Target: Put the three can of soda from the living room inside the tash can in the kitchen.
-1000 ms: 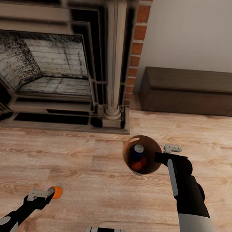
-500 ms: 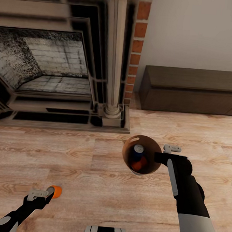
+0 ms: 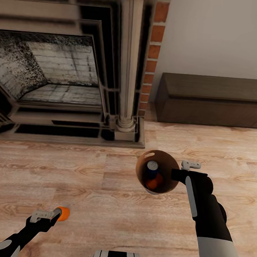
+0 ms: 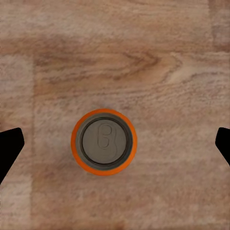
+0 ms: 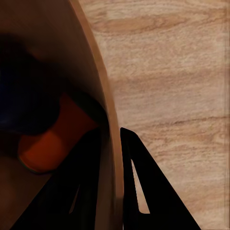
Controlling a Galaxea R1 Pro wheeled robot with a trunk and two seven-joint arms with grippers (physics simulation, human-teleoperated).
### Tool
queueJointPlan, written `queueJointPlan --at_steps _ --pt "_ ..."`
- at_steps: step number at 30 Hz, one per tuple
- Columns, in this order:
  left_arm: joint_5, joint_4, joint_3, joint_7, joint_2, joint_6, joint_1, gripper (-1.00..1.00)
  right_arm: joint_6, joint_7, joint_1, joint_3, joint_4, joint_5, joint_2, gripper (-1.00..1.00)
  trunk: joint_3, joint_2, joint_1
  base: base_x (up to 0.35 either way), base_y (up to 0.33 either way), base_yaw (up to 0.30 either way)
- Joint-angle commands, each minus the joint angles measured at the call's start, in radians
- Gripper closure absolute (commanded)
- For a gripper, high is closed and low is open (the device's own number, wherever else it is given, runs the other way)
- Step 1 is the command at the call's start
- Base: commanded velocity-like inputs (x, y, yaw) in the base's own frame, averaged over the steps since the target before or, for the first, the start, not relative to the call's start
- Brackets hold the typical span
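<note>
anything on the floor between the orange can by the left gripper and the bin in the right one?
Nothing. In the head view, only bare wood floor runs between the orange can and the bin.

Home living room — brick fireplace (image 3: 67,72)

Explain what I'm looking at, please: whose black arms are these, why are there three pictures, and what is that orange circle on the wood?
This is a simulated two-armed robot. The big picture comes from a camera on its head, looking down over both arms; the other two come from cameras by each pincer. The right pincer is clamped on the rim of a small brown-lined bin, held above the wood floor. Inside lie a dark blue can and an orange can. The orange circle is a third can, standing upright on the floor, seen from straight above between the open left pincer. Behind stand a fireplace and a low dark cabinet.
</note>
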Motion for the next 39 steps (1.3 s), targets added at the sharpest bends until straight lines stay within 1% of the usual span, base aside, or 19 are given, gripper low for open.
queueJointPlan --at_steps 1,6,7,9,10,12,14,18,24,39 --pt "0.000 0.000 0.000 0.000 0.000 0.000 0.000 -1.00 -0.001 0.004 0.000 0.001 0.000 -0.020 0.000 1.00 0.000 0.000 0.000 0.002 0.005 0.000" --pt "-0.001 0.000 -0.001 0.004 0.000 0.000 0.000 -1.00 -0.001 0.004 0.001 0.003 0.000 -0.021 0.000 1.00 0.000 0.000 0.000 0.001 0.001 0.000" --pt "-0.001 -0.001 -0.001 0.016 0.000 0.000 0.000 -1.00 -0.001 0.004 0.001 0.003 0.000 -0.021 0.000 1.00 0.000 0.000 0.000 0.000 0.000 0.000" --pt "0.000 -0.001 -0.002 0.062 -0.001 0.000 0.000 -1.00 -0.001 0.004 0.001 0.003 0.000 -0.021 0.000 1.00 0.000 0.000 0.000 0.000 0.000 0.000" --pt "0.001 -0.001 -0.002 0.116 -0.001 -0.001 0.000 -1.00 -0.001 0.004 0.001 0.003 0.000 -0.021 0.000 1.00 0.000 0.000 0.000 0.000 0.000 0.000" --pt "0.002 -0.001 -0.004 0.150 -0.001 -0.002 0.000 -1.00 -0.001 0.004 0.001 0.004 0.000 -0.021 0.000 1.00 0.000 0.000 0.000 0.000 0.000 0.000" --pt "0.003 -0.001 -0.005 0.162 -0.001 -0.003 0.000 -1.00 -0.001 0.004 0.001 0.004 0.001 -0.021 0.000 1.00 0.000 0.000 0.000 0.000 0.000 0.000" --pt "0.002 -0.003 -0.006 0.171 -0.001 -0.004 0.000 -1.00 -0.001 0.004 0.001 0.004 0.001 -0.021 0.000 1.00 0.000 0.000 0.000 0.000 0.000 0.000" --pt "0.003 -0.030 -0.008 0.173 -0.001 -0.002 0.000 -1.00 -0.001 0.004 0.001 0.004 0.001 -0.021 0.001 1.00 0.000 0.000 0.000 0.000 0.000 0.000" --pt "0.002 -0.023 -0.012 0.171 -0.005 -0.002 0.000 -1.00 -0.001 0.004 0.001 0.004 0.001 -0.020 0.000 1.00 0.000 0.000 0.000 0.000 0.000 0.000"
